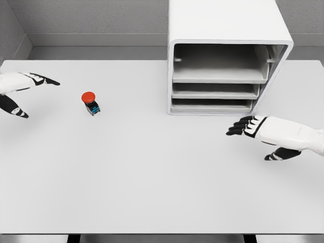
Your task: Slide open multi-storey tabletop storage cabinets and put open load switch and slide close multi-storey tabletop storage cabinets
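Observation:
The load switch (90, 102), a small dark body with a red round button on top, stands on the white table (152, 177) left of centre. The white multi-storey cabinet (226, 58) sits at the back right, its front showing three stacked drawer trays. My left hand (25, 96) hovers at the left edge, fingers spread, thumb below, some way left of the switch. My right hand (248, 129) floats in front of the cabinet's lower right corner, fingers extended toward the left, holding nothing.
A grey wall runs behind the table. The table's front edge lies near the bottom of the picture, with dark legs showing below it.

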